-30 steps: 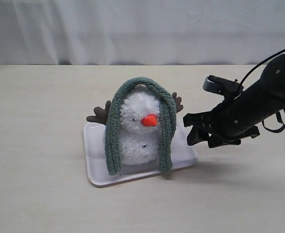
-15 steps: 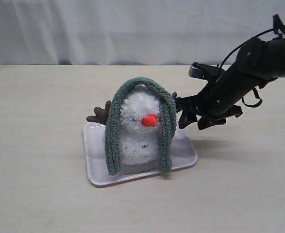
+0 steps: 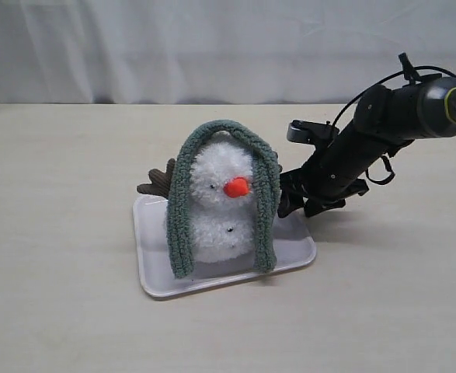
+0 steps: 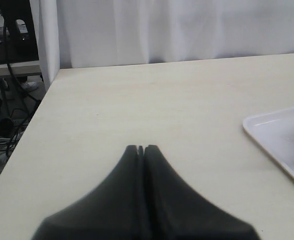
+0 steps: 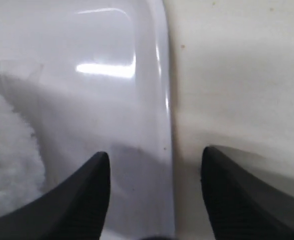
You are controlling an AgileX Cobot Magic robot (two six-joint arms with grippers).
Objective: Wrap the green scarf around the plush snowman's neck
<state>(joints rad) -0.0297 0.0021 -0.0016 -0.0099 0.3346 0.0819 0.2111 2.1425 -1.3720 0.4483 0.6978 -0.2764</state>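
The scarf [image 3: 268, 203] sits over the crown of the snowman [image 3: 216, 225] like an arch, not at the neck. Both ends hang down the front to the tray [image 3: 154, 273], which lies near the middle of the worktop [image 3: 57, 233]. The right tool [image 3: 290, 203] has its jaws wide apart and empty, low beside the snowman on the side facing the worktop's right edge. In its wrist view one finger is over the tray and the other over bare worktop, straddling the rim. From there, closing could catch the rim or the fuzzy body instead of the knit. A pull on one hanging end alone would likely drag the whole strip off the head, or topple the light plush, since nothing holds it down. The tray might also slide. The left tool [image 4: 140, 148] is pressed closed with nothing in it, off toward the left edge and well clear. The scarf is a grey-green, ribbed, fuzzy band, limp and long enough to reach the tray on both sides. It looks soft enough to bunch up when pinched.
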